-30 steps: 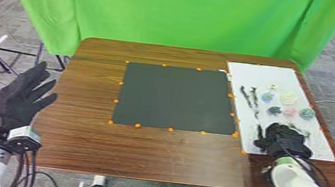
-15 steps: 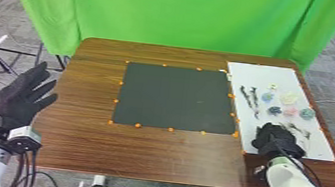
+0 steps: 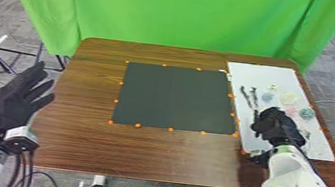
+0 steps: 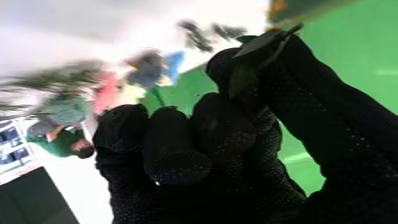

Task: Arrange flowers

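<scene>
Right robot hand (image 3: 276, 125): shifted forward over the white sheet (image 3: 264, 74) since the earlier frames; thumb and fingers clamped on a leafy sprig (image 4: 258, 46). It now blocks sight of the dark flower. Pink flower (image 3: 292, 110), teal flower (image 3: 306, 113) near it; dark twigs (image 3: 245, 95) farther forward. Black mat (image 3: 174, 100) mid-counter. Left robot hand (image 3: 16, 98): fingers straight, apart, beside the counter (image 3: 166, 157).
</scene>
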